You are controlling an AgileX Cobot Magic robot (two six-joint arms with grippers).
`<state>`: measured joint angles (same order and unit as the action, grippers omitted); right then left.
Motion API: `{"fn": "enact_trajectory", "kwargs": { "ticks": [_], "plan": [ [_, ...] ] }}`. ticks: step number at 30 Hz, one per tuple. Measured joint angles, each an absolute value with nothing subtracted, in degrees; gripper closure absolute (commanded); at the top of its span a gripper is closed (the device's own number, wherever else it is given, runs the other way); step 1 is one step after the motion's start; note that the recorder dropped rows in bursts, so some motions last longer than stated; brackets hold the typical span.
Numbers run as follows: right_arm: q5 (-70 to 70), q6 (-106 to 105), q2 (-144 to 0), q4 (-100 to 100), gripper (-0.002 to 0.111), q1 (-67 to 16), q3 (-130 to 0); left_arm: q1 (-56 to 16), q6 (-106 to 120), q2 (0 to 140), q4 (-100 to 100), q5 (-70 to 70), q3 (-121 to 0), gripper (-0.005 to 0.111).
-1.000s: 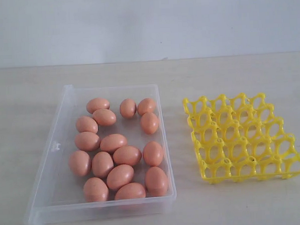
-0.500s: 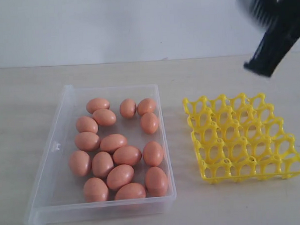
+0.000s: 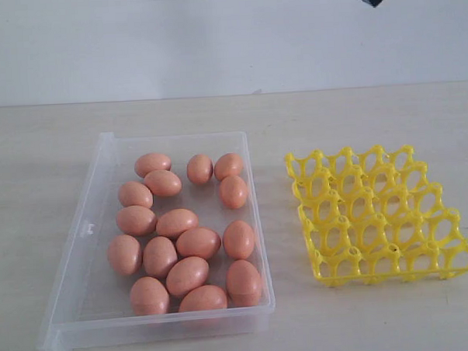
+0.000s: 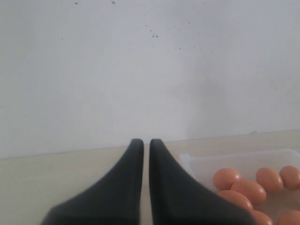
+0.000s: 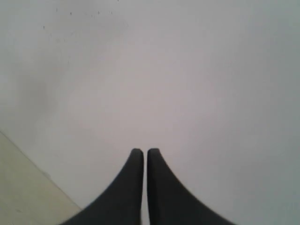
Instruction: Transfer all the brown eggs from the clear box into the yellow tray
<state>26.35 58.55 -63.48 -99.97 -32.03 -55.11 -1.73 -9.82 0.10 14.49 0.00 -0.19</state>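
Left fingers (image 4: 125, 187): I am holding them pressed together with only a hairline gap showing. They are gripping nothing and hanging near one end of the clear box (image 3: 89, 279).
Right fingers (image 5: 133, 180): I am holding these shut and empty too. They are pointing at the blank wall, well above the table (image 3: 309, 118).
Brown eggs (image 3: 198, 242): All sixteen are lying in the clear box, most of them touching a neighbour.
Yellow tray (image 3: 394, 276): It is sitting beside the box, apart from it, and every cup is standing empty.
Risk, grasp: I am judging that a smooth oval shell could be squirting out of a pinch placed off its middle.
Risk, crowding: Fingers going down between touching eggs could be knocking the neighbours about.
Risk, box: The light plastic could be sliding under a sideways push.
Risk, release: An egg let go off-centre could be tipping off the posts and rolling across the table.
Writing: I am finding no brand, label or lettering anywhere.
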Motion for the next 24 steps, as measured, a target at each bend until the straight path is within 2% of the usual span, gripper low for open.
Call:
{"fn": "enact_trajectory", "kwargs": {
  "ticks": [8,15,18,21,24],
  "plan": [
    [23.7,79.6,-63.6,-99.9,0.108,-32.0,-51.5,-1.7,-9.8,0.1,14.5,0.0,-0.2,0.103],
    [16.9,81.9,-62.1,-99.8,0.108,-32.0,-46.0,-1.7,-9.8,0.1,14.5,0.0,-0.2,0.103],
    [8.6,73.6,-61.8,-99.4,0.108,-32.0,-45.8,-1.7,-9.8,0.1,14.5,0.0,-0.2,0.103],
    [-3.8,51.8,-61.9,-91.2,0.108,-32.0,-45.8,-1.7,-9.8,0.1,14.5,0.0,-0.2,0.103],
    [-10.5,30.5,-62.5,-79.6,0.108,-32.0,-45.8,-1.7,-9.8,0.1,14.5,0.0,-0.2,0.103]
  ]
}}
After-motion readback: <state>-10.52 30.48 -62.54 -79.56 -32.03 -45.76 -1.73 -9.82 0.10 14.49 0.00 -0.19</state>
